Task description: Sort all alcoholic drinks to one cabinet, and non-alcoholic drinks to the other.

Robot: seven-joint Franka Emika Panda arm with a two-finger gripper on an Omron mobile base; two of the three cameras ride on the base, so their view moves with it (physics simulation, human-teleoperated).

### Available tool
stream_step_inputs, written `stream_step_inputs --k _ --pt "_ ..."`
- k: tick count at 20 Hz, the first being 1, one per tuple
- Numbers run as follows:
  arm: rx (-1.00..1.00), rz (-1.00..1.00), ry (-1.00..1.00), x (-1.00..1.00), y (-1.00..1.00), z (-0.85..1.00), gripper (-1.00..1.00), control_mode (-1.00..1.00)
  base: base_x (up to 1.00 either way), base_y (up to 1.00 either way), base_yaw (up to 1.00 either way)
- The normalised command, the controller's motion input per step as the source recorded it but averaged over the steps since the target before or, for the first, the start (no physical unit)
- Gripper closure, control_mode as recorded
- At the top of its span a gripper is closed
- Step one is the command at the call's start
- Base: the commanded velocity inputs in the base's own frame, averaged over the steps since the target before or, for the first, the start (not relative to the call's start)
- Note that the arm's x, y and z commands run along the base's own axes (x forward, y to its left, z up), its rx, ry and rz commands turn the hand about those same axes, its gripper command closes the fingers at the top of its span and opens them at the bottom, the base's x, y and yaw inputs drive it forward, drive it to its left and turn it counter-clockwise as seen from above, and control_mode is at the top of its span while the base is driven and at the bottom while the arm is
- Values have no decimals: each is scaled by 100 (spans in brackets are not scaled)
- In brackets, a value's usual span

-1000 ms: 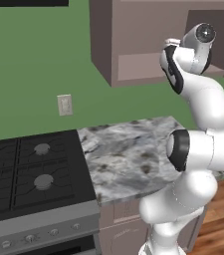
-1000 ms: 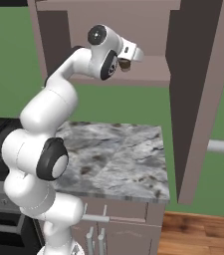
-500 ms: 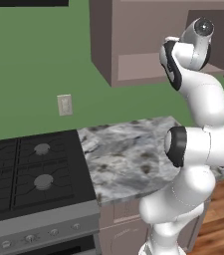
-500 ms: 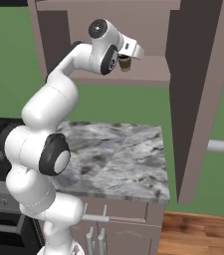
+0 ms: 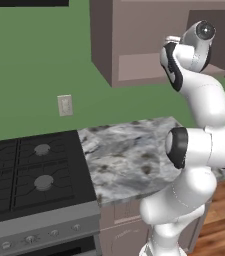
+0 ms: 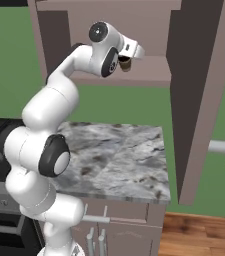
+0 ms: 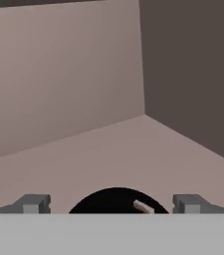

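Holding the gripper (image 7: pixel 112 204) spread wide inside the cabinet (image 7: pixel 58 74), fingertips (image 7: pixel 34 203) flanking the cup (image 7: pixel 116 200) rather than pressing on it, with a sliver of shelf (image 7: pixel 133 149) showing between the left tip and the black top. Judging nothing to be gripped at this moment. Finding the cup standing upright on the plain inner shelf, near its front, well clear of the back corner.

Reckoning on a light, small thing here: short, probably thin-walled, easy to crush or tip under a hard squeeze. Favouring a hold across the tan body just under the black top, jaws level, with gentle force only. Expecting the smooth side to slip a little if pinched too low or at a slant. Seeing no need for a fresh hold if this is the non-alcoholic cabinet.

Getting from the hand view the gap at the fingertips and the bare shelf behind. Getting from the right base view the cup (image 6: pixel 125 63) from the side, tan with a dark top, resting on the shelf edge (image 6: pixel 154 75) beside the open door (image 6: pixel 199 100) and its grey bar handle (image 6: pixel 224 147). Getting from the left base view the counter (image 5: pixel 129 155) and stove (image 5: pixel 29 175) below, with the wrist blocking the cup.
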Motion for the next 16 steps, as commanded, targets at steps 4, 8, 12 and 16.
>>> stream_step_inputs --k 4,8,12,16 --pt "0 0 -13 10 0 -2 -100 -100 0 0 0" --pt "0 0 -6 35 0 -5 -100 -100 0 0 0" --pt "0 0 -1 50 0 -9 -100 -100 0 0 0" --pt "0 0 0 39 0 -8 -100 -100 0 0 0"
